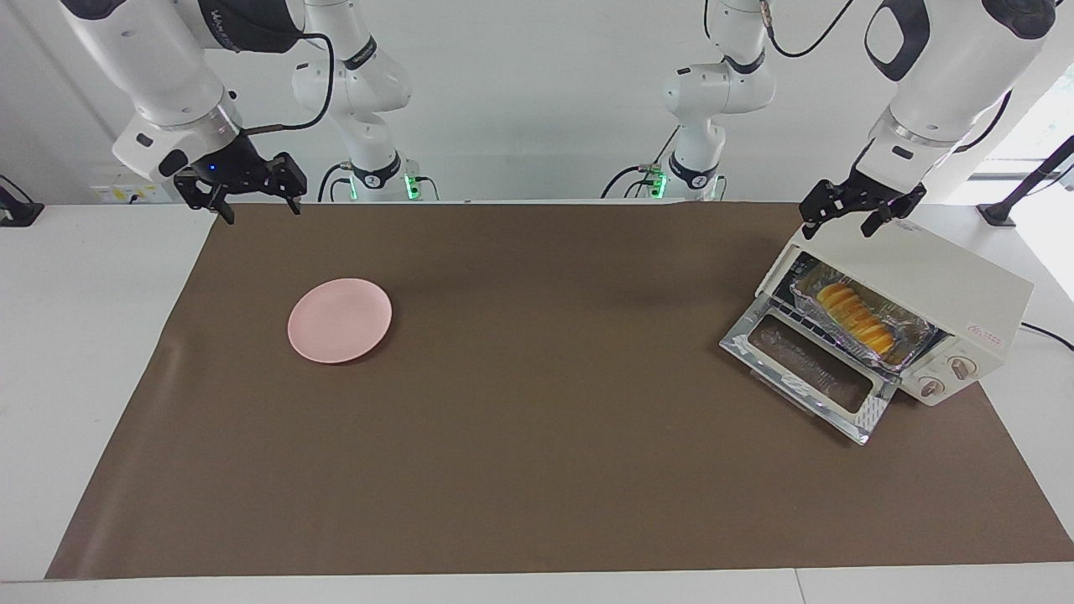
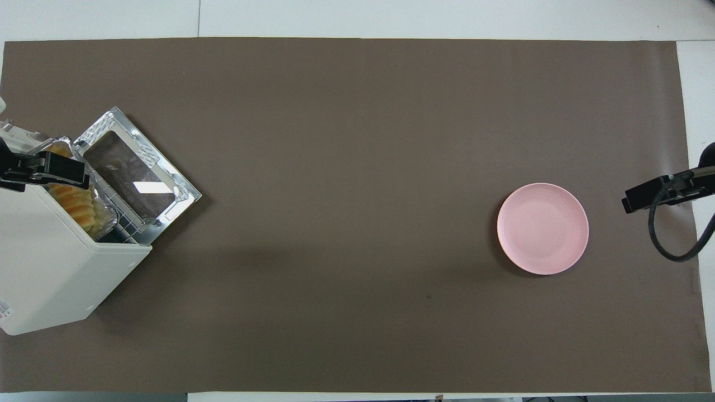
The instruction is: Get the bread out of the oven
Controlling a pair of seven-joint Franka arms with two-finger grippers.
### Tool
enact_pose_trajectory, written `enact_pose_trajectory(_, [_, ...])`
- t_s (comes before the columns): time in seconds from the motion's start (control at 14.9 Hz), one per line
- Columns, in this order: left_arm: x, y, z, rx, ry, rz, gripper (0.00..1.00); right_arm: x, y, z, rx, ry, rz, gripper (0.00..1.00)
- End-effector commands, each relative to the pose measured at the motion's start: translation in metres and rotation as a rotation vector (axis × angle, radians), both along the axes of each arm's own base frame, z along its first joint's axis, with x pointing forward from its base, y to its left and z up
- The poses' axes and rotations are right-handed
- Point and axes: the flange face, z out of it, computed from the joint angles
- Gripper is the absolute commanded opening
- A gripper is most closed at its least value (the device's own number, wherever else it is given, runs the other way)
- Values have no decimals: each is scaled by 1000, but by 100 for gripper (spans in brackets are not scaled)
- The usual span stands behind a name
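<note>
The cream-white oven (image 1: 940, 281) (image 2: 50, 273) stands at the left arm's end of the table. Its glass door (image 1: 805, 369) (image 2: 134, 178) is dropped open. Inside, the golden ridged bread (image 1: 856, 317) (image 2: 75, 205) lies in a crinkled foil tray (image 1: 914, 346) on the wire rack. My left gripper (image 1: 841, 223) (image 2: 53, 169) hangs open in the air over the oven's top edge above the doorway, with nothing in it and clear of the bread. My right gripper (image 1: 258, 210) (image 2: 659, 192) waits open and empty over the mat's edge at the right arm's end.
A pink plate (image 1: 340, 320) (image 2: 543, 228) lies bare on the brown mat (image 1: 537, 470), toward the right arm's end. A black cable (image 2: 670, 245) hangs by the right gripper. A power cord (image 1: 1049, 334) leaves the oven's back.
</note>
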Motion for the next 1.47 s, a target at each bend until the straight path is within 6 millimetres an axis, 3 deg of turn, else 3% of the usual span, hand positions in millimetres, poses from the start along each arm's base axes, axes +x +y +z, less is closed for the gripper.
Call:
enact_pose_trajectory(0.0, [3, -4, 0, -10, -5, 8, 100, -6, -3, 1, -6, -4, 13, 100])
enact_pose_trajectory(0.27, [0, -1, -4, -11, -6, 14, 100, -6, -3, 1, -6, -4, 13, 100])
enact_pose_trajectory(0.54, [12, -3, -9, -13, -51, 239, 100, -6, -3, 0, -6, -2, 13, 100])
enact_pose_trajectory(0.74, [43, -6, -40, -4, -52, 468, 100, -6, -3, 1, -6, -4, 13, 100])
enact_pose_trajectory(0.8, [58, -7, -67, 16, -19, 519, 100, -6, -3, 0, -6, -2, 13, 100])
enact_pose_trajectory(0.94, [87, -17, -93, 103, -54, 631, 100, -6, -3, 1, -6, -4, 13, 100])
enact_pose_trajectory(1.27, [91, -2, -157, 226, -51, 619, 100, -6, -3, 0, -6, -2, 13, 100])
enact_pose_trajectory(1.41, [87, 2, -171, 248, -34, 617, 100, -6, -3, 0, -6, -2, 13, 100])
